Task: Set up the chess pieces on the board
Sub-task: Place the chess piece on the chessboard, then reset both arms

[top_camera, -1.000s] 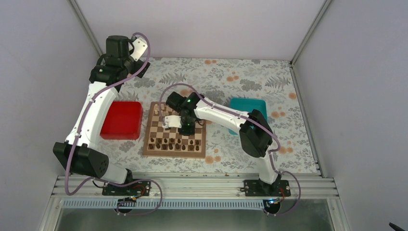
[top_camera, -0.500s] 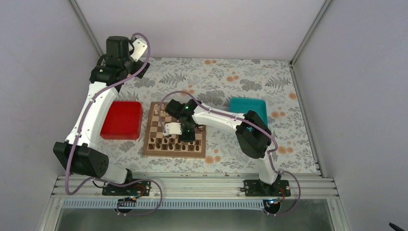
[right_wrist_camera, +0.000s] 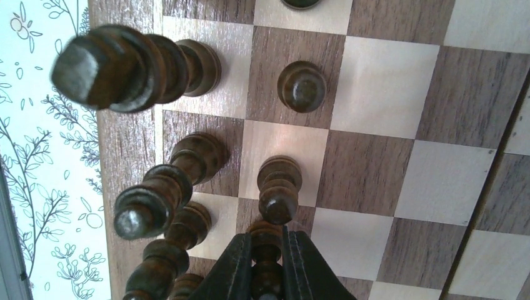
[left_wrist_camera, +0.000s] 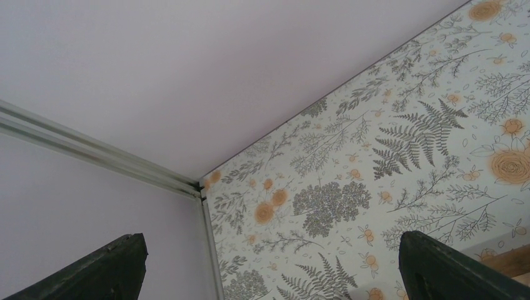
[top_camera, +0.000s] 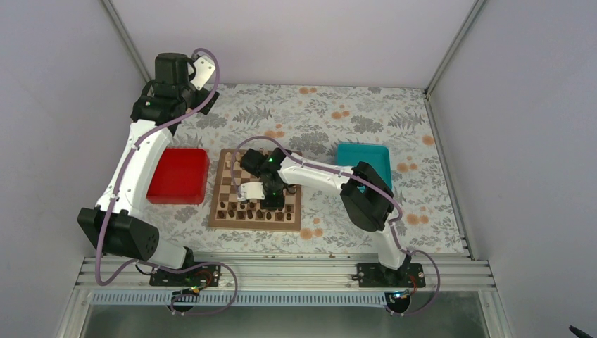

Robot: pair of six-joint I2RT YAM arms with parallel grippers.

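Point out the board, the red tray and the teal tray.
board (top_camera: 253, 224), top external view, tan near border.
red tray (top_camera: 179, 175), top external view, bare floor.
teal tray (top_camera: 362, 154), top external view, bare floor.

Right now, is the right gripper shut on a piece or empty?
Shut on a dark chess piece: the right gripper clamps it from both sides in the right wrist view.

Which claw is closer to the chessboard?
Right. The right gripper is low over the board, shut on a dark chess piece; the left gripper hangs open near the far-left corner.
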